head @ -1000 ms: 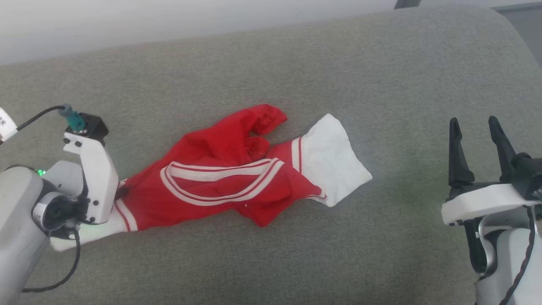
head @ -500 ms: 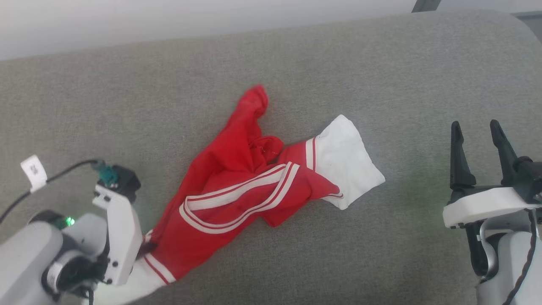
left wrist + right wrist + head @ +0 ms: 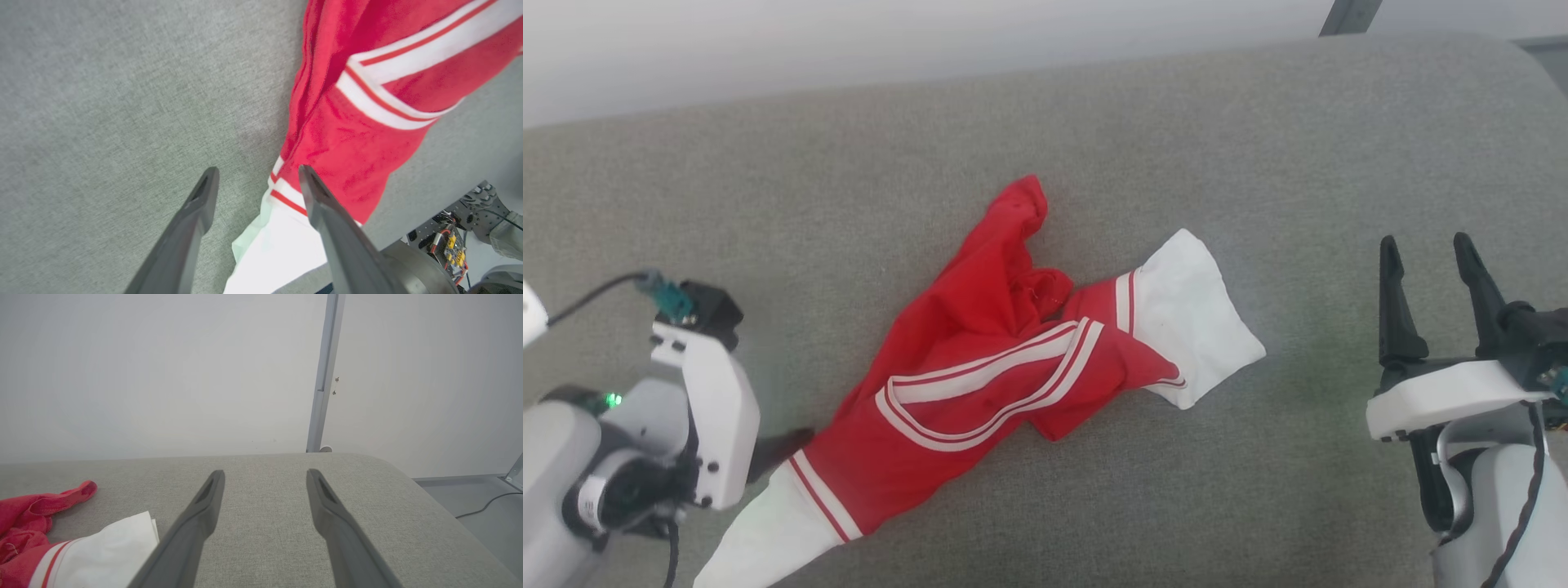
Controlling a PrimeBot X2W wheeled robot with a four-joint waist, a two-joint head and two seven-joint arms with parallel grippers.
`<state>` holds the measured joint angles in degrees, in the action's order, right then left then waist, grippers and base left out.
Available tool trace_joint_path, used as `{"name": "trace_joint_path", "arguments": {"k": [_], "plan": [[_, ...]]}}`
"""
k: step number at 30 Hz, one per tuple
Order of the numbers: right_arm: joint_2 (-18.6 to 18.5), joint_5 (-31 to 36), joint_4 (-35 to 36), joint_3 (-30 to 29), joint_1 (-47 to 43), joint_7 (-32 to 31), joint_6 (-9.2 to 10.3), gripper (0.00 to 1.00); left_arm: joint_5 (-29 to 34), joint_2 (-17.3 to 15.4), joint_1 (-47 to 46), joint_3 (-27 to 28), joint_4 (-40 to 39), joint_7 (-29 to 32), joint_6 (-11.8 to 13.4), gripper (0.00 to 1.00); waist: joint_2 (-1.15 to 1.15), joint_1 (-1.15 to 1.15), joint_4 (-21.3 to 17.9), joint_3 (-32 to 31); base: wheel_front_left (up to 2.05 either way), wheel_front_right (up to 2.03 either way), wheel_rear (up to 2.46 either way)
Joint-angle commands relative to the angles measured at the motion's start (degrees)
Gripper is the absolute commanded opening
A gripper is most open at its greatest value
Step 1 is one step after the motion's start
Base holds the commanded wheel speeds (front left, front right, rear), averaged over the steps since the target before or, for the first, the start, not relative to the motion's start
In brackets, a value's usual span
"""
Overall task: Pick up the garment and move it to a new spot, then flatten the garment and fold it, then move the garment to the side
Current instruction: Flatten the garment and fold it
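Left wrist view: the left claw (image 3: 258, 171) stands spread, its fingers either side of the striped sleeve seam of the garment (image 3: 351, 147), pinching nothing. The garment lies crumpled at the middle of the grey upholstered surface (image 3: 1258, 147), with one white sleeve reaching the near edge. The right claw (image 3: 1423, 239) is likewise spread, well apart from the cloth. Risks, as judged: the sleeve at the edge may slip over and drag the jersey. A pinch on bunched layers would set creases in when flattening.
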<state>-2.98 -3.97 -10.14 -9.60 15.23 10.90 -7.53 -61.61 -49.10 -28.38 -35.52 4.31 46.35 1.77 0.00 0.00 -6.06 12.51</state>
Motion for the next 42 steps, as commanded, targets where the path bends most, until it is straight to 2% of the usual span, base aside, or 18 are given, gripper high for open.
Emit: {"name": "trace_joint_path", "arguments": {"k": [1,3,9,15,17,24,33,34,35,38,39,42], "plan": [[0.1,0.0,-0.4,0.2,-0.6,0.4,0.07,1.0,-0.5,-0.1,-1.4,0.1,-0.5,1.0,0.6,1.0,0.0,0.0,-0.1,-0.7,0.0,0.0,0.0],[0.1,-0.3,-0.5,0.4,-0.6,0.4,0.08,1.0,0.2,0.1,-3.2,-0.3,-1.2,2.8,0.9,1.0,0.0,0.0,-0.2,-1.2,0.0,0.0,0.0],[0.1,-0.4,-0.9,1.0,-0.2,0.7,0.08,1.0,0.2,4.5,-8.5,-2.2,-1.4,7.1,2.0,1.0,0.0,0.0,-0.5,-1.9,0.0,0.0,0.0],[0.1,-0.2,-1.1,1.3,0.1,0.7,0.07,1.0,-1.5,8.4,-9.8,-4.3,-0.6,10.2,1.9,1.0,0.0,0.0,-1.5,-2.1,0.0,0.0,0.0],[0.1,-0.1,-1.1,1.3,0.1,0.7,0.07,1.0,-1.0,8.6,-10.1,-4.7,-0.2,10.6,1.7,1.0,0.0,0.0,-1.9,-1.9,0.0,0.0,0.0],[0.1,-0.3,-1.2,1.4,0.3,0.8,0.08,1.0,1.5,9.1,-10.9,-6.4,2.5,9.3,0.4,1.0,0.0,0.0,-2.7,-1.1,0.0,0.0,0.0],[0.1,-0.2,-1.5,1.2,1.2,0.8,0.08,1.0,1.5,11.6,-11.1,-6.5,10.8,5.6,-3.2,1.0,0.0,0.0,-3.1,-0.3,0.0,0.0,0.0],[0.1,-0.1,-1.6,1.2,1.1,0.8,0.08,1.0,1.7,11.6,-11.2,-6.7,11.6,5.6,-3.5,0.97,0.0,0.0,-3.1,-0.2,0.0,0.0,0.0],[0.1,-0.1,-1.6,1.1,1.2,0.8,0.08,1.0,1.6,11.9,-11.4,-6.9,12.3,5.8,-3.7,0.73,0.0,0.0,-3.0,-0.1,0.0,0.0,0.0],[0.1,0.1,-1.6,1.0,1.4,0.8,0.07,1.0,0.4,13.3,-11.5,-6.8,13.4,5.7,-4.4,0.15,0.0,0.0,-2.9,0.0,0.0,0.0,0.0],[0.1,0.1,-1.5,1.0,1.3,0.8,0.08,1.0,0.7,13.2,-11.7,-7.1,13.8,5.8,-4.6,0.0,0.0,0.0,-2.8,0.0,0.0,0.0,0.0],[0.1,0.0,-1.4,1.0,1.4,0.9,0.07,1.0,1.0,13.7,-11.8,-7.6,14.5,5.5,-5.2,0.0,0.0,0.0,-2.7,0.2,0.0,0.0,0.0]]}}
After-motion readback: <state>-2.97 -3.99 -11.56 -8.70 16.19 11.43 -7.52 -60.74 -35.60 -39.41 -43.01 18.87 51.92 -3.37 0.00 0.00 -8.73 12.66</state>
